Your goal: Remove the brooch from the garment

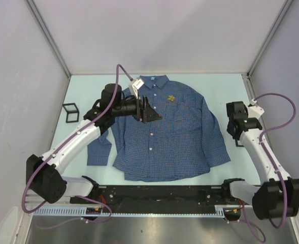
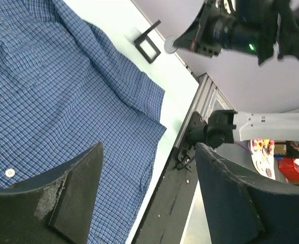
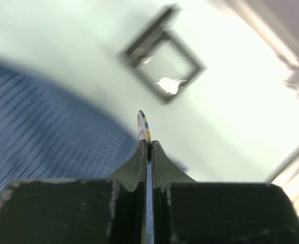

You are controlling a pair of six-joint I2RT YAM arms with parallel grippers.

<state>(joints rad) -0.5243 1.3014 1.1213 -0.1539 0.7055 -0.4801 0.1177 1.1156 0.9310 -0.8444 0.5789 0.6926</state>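
Note:
The blue checked shirt lies flat on the table, collar at the far side. The small yellow-gold brooch sits on its chest, right of the button line. My left gripper hovers over the shirt's upper left chest, left of the brooch, jaws wide open and empty; in the left wrist view it shows the shirt below. My right gripper is off the shirt beside its right sleeve. In the right wrist view it is shut on a thin flat disc held edge-on.
A small black wire frame stands on the table left of the shirt. Another black frame lies by the right sleeve, blurred in the right wrist view. A black rail runs along the near edge. Walls enclose three sides.

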